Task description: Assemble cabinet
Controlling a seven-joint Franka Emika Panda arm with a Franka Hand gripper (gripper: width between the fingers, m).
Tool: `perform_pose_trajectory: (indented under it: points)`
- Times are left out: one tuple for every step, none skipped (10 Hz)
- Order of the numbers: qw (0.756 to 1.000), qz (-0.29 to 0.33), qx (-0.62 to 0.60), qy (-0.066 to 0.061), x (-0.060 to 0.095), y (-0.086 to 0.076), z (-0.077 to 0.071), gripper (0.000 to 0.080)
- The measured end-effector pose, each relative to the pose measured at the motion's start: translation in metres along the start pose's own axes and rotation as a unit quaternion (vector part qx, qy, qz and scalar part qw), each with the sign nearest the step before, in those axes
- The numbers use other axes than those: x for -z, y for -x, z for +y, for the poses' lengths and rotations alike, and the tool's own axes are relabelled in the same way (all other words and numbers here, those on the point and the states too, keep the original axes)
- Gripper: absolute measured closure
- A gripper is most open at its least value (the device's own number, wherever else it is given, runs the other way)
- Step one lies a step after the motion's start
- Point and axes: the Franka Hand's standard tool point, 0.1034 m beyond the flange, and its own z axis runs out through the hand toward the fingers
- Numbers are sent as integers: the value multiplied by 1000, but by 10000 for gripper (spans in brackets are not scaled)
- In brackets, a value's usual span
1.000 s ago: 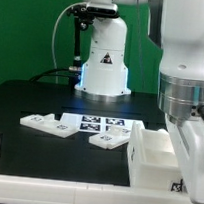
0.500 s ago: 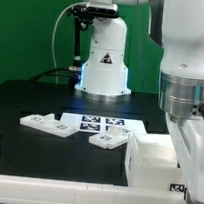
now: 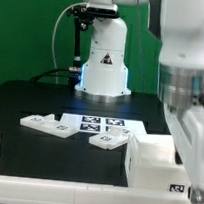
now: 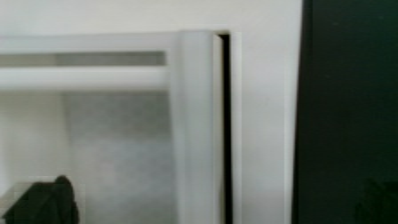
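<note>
**Operator:** What does the exterior view tell me?

**Guide:** You see the cabinet box on the black table, at the exterior view's right. The gripper hangs close over its right end. The left panel and the centre panel lie flat beside the marker board, apart from the box. Judge the assembly as early: neither panel is fitted yet.

**Operator:** And the wrist view?

**Guide:** You see the box's white walls, very close. The jaws are open.
</note>
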Motion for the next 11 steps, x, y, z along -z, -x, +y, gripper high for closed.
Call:
perform_pose_trajectory:
  points:
    - [1000,-5,-1,16,11,3,12,2]
    - [999,-9,0,39,17,5,13,3]
    - [999,-8,1,33,16,5,8,3]
    - [999,-7,1,34,15,5,9,3]
    - [999,-7,2,33,15,6,9,3]
    - [999,-7,32,34,18,10,11,3]
    - [998,-9,58,34,24,15,20,3]
    - [992,-12,120,38,28,13,36,3]
    - [983,-15,180,40,34,6,52,3]
    - [980,-16,195,41,37,3,59,3]
    - [974,-19,224,40,36,4,58,3]
